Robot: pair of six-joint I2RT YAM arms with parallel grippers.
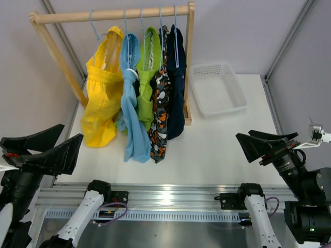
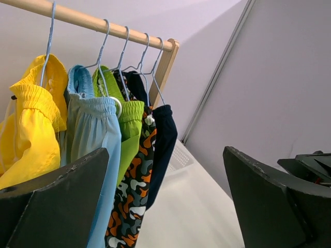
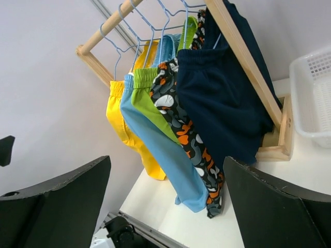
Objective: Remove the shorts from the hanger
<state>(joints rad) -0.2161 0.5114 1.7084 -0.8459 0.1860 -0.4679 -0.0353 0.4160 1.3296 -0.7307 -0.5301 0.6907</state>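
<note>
Five pairs of shorts hang on blue wire hangers from a wooden rack (image 1: 114, 14) at the back left. From left to right they are yellow (image 1: 101, 103), light blue (image 1: 133, 124), lime green (image 1: 147, 98), black with an orange-white pattern (image 1: 160, 124) and navy (image 1: 176, 103). My left gripper (image 1: 72, 130) is open and empty at the near left, pointing toward the shorts and well short of them. Its wrist view shows the yellow pair (image 2: 31, 134) and the navy pair (image 2: 164, 139). My right gripper (image 1: 243, 134) is open and empty at the near right, with the navy pair (image 3: 222, 103) ahead of it.
A white perforated basket (image 1: 217, 90) stands on the white table right of the rack's wooden side post (image 1: 189, 62). It also shows in the right wrist view (image 3: 315, 98). Grey walls close in behind and at both sides. The metal rail (image 1: 165, 199) runs along the near edge.
</note>
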